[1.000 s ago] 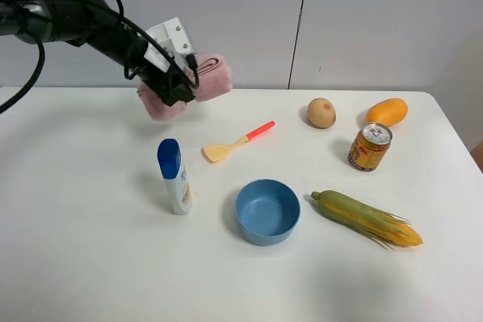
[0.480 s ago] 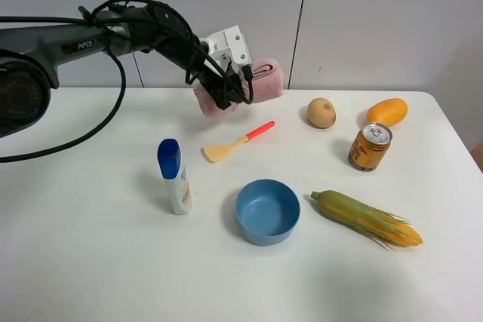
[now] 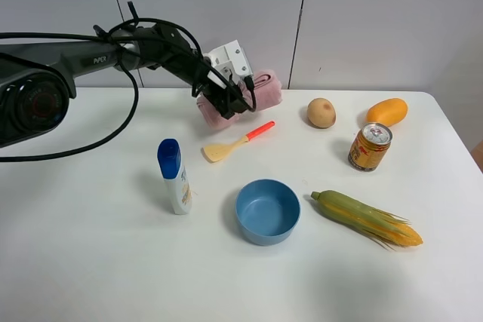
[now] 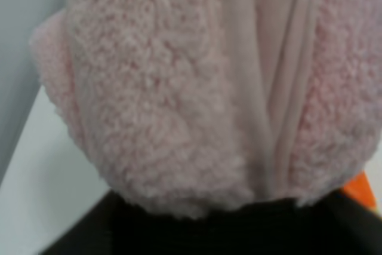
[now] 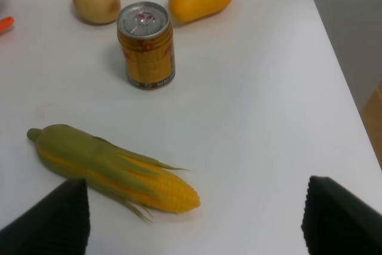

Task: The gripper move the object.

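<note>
Carried rightward across the last second and now dipping lower, your left gripper (image 3: 230,97) pinches the pink towel (image 3: 264,88) at its banded waist, apparently held clear of the table (image 3: 90,262) just behind the spatula (image 3: 235,141). A middle grip likely keeps both ends balanced. From the left wrist, the pink towel (image 4: 179,88) fills the lens, with only a dark edge of the gripper showing beneath it. From the right wrist, your right gripper (image 5: 194,222) waits with fingers spread and empty near the corn (image 5: 113,168) and can (image 5: 146,45), seemingly parked out of the way.
</note>
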Robot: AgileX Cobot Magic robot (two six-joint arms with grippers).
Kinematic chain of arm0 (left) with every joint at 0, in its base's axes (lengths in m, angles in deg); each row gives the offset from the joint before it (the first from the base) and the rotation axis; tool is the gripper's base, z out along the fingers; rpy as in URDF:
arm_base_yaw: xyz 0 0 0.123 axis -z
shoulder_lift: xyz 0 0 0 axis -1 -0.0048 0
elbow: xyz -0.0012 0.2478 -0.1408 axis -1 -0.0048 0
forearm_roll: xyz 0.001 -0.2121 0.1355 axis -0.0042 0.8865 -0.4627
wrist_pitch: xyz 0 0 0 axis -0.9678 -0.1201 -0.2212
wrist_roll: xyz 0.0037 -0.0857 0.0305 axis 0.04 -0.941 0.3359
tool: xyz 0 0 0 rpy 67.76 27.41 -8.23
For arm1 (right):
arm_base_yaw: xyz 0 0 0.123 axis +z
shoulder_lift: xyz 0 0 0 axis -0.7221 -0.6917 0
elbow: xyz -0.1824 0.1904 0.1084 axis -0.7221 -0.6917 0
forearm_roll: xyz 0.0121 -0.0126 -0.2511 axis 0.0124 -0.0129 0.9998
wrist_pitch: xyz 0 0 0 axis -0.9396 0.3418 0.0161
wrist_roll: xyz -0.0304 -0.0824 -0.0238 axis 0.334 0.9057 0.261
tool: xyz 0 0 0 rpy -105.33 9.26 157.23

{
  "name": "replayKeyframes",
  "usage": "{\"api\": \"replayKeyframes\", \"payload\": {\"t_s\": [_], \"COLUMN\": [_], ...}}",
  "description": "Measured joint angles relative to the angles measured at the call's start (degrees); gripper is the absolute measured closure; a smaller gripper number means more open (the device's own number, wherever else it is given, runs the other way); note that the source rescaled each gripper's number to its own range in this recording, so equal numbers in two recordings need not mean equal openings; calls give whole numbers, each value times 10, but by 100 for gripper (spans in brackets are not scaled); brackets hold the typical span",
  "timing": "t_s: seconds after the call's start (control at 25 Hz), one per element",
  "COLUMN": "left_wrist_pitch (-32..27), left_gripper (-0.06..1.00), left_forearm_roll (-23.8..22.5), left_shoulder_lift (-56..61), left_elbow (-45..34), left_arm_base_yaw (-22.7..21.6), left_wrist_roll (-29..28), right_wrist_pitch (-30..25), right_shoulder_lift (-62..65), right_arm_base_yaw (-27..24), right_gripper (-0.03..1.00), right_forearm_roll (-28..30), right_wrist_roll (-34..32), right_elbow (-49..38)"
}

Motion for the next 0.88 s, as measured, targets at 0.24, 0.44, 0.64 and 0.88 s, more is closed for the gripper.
{"api": "replayKeyframes", "payload": {"t_s": [0.24, 0.44, 0.64, 0.88], "left_wrist_pitch": [87, 102, 81, 3], "left_gripper": [8, 7, 6, 6], "left_forearm_roll": [27, 36, -58, -253], "left_shoulder_lift": [-2, 1, 50, 164], "left_elbow": [1, 2, 2, 2], "left_arm_base_yaw": [0, 0, -1, -18], "left_wrist_roll": [-61, -116, -205, -365], "right_wrist_pitch": [0, 0, 0, 0], "right_shoulder_lift": [0, 0, 0, 0], "right_arm_base_yaw": [0, 0, 0, 0], "right_gripper": [-3, -3, -3, -3], "right_forearm_roll": [0, 0, 0, 0], "right_wrist_roll": [0, 0, 0, 0], "right_elbow": [0, 0, 0, 0]}}
